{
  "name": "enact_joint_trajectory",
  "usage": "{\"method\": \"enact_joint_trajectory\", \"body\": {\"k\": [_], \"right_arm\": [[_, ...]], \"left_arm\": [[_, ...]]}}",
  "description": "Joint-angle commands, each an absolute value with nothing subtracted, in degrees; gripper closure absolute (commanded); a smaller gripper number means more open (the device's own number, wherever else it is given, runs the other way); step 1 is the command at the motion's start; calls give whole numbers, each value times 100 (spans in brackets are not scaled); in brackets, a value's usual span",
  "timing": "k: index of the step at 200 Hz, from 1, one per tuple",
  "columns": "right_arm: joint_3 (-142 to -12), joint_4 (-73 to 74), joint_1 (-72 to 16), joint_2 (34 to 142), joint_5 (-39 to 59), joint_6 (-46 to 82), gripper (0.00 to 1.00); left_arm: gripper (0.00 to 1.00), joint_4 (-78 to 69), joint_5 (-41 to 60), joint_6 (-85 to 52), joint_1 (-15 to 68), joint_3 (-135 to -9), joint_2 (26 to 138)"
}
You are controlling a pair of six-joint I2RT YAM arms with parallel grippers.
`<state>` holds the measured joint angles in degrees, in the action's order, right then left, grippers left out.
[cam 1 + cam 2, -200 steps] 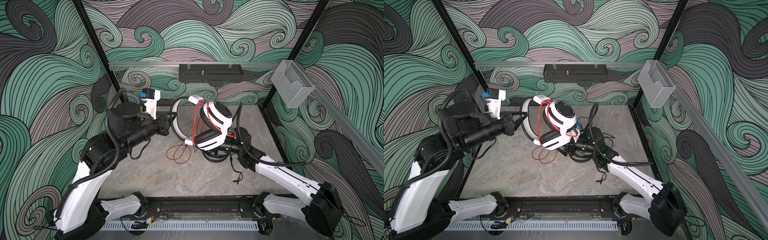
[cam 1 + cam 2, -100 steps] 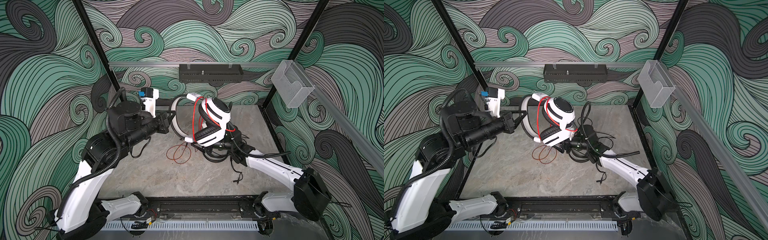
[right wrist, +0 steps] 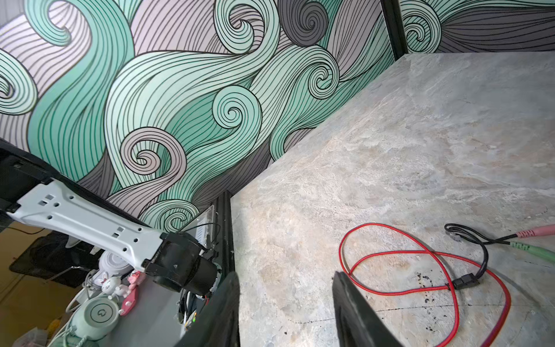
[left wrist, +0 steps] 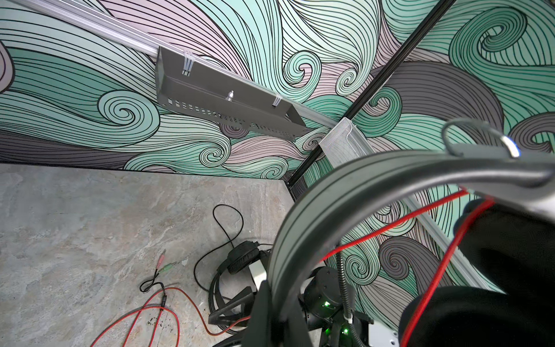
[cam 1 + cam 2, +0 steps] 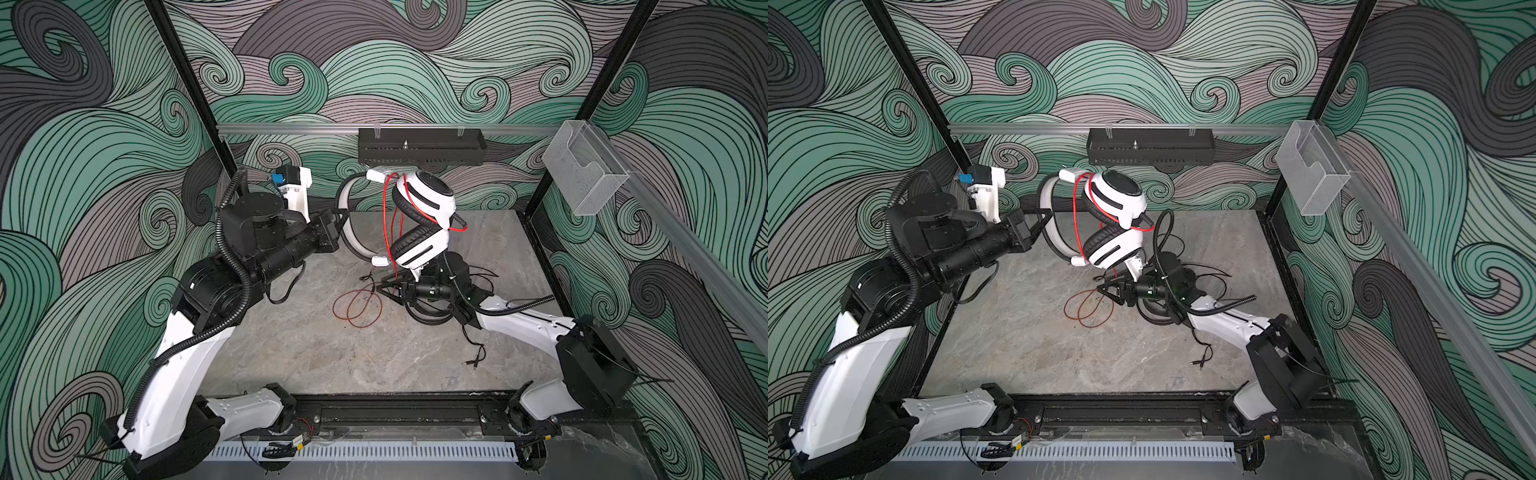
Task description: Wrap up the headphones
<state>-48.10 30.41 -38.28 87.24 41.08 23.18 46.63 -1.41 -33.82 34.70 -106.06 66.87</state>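
- My left tool (image 5: 338,226) is clamped on the band of the white headset (image 5: 424,199) and holds it in the air above the back half of the counter (image 5: 311,353). Both top views show this grip.
- In the left wrist view the band (image 4: 330,195) passes right through this tool.
- The headset hangs tilted, with one ear cup higher and the other lower. The black pads face each other.
- The red cord (image 5: 357,305) crosses between the cups in a few strands and goes down to the counter. There it lies in loose loops.
- My right tool (image 5: 380,286) is low over the counter, just under the lower cup, and it points toward the loops.
- In the right wrist view its jaws are apart and I see only bare counter between them. The red cord (image 3: 420,270) runs just beside one finger (image 3: 354,306).
- The cord ends in pink and green plugs (image 3: 537,232) that lie flat on the counter.
- The black headset (image 4: 237,270) lies on the counter under my right arm and is partly hidden.
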Motion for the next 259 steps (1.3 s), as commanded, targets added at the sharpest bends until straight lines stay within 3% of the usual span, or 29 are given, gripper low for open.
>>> {"method": "enact_joint_trajectory", "body": {"k": [1,36,63,148,205,259], "right_arm": [[-4982,3425,-3825,8898,4211,2439,57],[-5003,2968,-3862,8803,4246,2173,86],[-4966,1926,-4016,8455,3849,1487,100],[-5416,-2010,-5284,6832,1345,-496,100],[-6788,-3926,-6259,6786,-82,-1480,100],[-8367,-5029,-6575,7383,-1349,-2474,100]], "left_arm": [[100,3933,0,-3829,3337,-10723,6514],[100,3877,34,-4059,2968,-10544,6351],[100,3766,118,-4320,2629,-10378,6276],[100,3405,-1804,-4762,2291,-9562,6225],[100,3486,-2664,-2993,2382,-9045,6558],[100,3916,-3949,-857,3300,-8286,6626]]}}
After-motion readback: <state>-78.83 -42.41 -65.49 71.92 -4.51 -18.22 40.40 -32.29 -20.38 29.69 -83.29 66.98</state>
